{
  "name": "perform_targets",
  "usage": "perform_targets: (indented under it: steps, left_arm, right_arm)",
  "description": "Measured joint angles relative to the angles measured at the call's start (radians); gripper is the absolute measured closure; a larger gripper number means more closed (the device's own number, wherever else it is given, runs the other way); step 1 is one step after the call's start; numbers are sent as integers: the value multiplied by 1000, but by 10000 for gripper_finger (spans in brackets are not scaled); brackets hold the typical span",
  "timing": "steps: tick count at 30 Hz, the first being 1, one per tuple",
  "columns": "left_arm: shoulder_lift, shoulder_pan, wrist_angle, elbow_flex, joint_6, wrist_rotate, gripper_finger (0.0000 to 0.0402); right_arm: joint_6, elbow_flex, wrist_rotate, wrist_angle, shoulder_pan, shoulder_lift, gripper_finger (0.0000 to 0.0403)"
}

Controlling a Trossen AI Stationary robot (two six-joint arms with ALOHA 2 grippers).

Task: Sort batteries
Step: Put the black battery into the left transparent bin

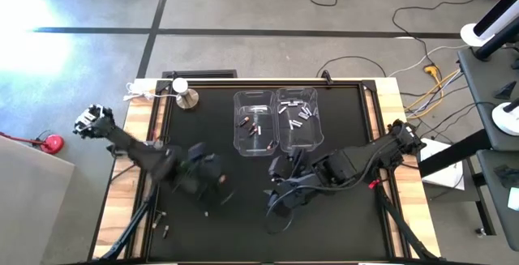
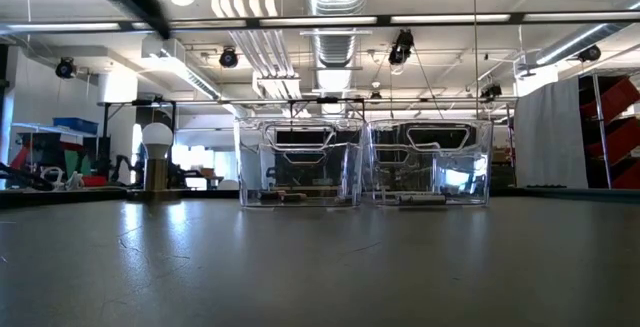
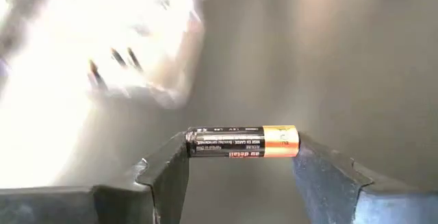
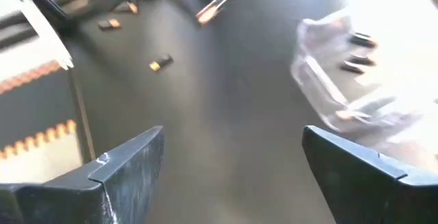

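Observation:
Two clear plastic bins stand side by side at the far middle of the black table. The left bin (image 1: 256,123) holds dark and copper batteries, the right bin (image 1: 298,119) silvery ones. My left gripper (image 3: 243,166) hangs over the table's near left part (image 1: 216,189), shut on a black-and-copper battery (image 3: 243,142). My right gripper (image 4: 233,162) is open with nothing between its fingers, raised above the table in front of the bins (image 1: 280,190). Loose batteries (image 1: 165,224) lie near the front left edge, and the right wrist view shows more of them (image 4: 161,64). My left gripper pinches the battery lengthwise between its two fingertips, one on the dark end (image 3: 191,142) and one on the copper end (image 3: 293,142). The fingers slant downward from above. The battery spans the gap crosswise, level, lifted clear of the table.
A small metal stand with a round white top (image 1: 186,97) sits at the far left corner, and shows left of the bins (image 2: 157,157) in the low view. White cable (image 1: 138,93) lies on the wooden edge beside it. Bare black tabletop (image 1: 243,216) stretches before the bins.

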Motion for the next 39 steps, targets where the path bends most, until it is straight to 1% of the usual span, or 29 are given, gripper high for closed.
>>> perform_targets:
  steps: [3, 5, 6, 8, 10, 13, 16, 17, 22, 26, 31, 35, 39]
  left_arm:
    - [13, 168, 80, 54, 212, 6, 189]
    - [27, 281, 159, 81, 304, 54, 189]
    - [37, 334, 194, 90, 324, 81, 189]
    - [68, 448, 237, 108, 321, 132, 189]
    - [112, 540, 236, 119, 309, 159, 189]
    - [196, 648, 206, 145, 279, 179, 189]
    - [303, 729, 134, 227, 193, 277, 189]
    - [341, 744, 100, 260, 186, 290, 189]
    - [534, 764, -79, 464, 177, 284, 189]
    - [671, 771, -163, 585, 72, 283, 189]
    - [798, 780, -244, 716, 6, 289, 189]
    - [872, 801, -254, 816, -63, 327, 189]
    - [946, 800, -348, 913, -73, 379, 189]
  right_arm:
    - [-2, 75, 0, -157, 1, 0, 65]
    - [-3, 125, 1, -250, 3, 0, 65]
    - [-3, 146, 5, -288, 4, -1, 65]
    - [-3, 181, 12, -363, 9, -2, 64]
    - [-7, 207, 12, -430, 20, -2, 65]
    - [-39, 213, 11, -442, 41, -5, 65]
    - [-92, 213, 11, -443, 57, -10, 64]
    - [-103, 212, 18, -444, 58, -16, 65]
    - [-178, 180, 64, -443, 42, -82, 64]
    - [-182, 147, 64, -445, 34, -116, 64]
    - [-196, 129, 61, -444, 33, -143, 64]
    - [-196, 100, 61, -443, 33, -150, 64]
    - [-191, 74, 33, -443, 45, -151, 64]
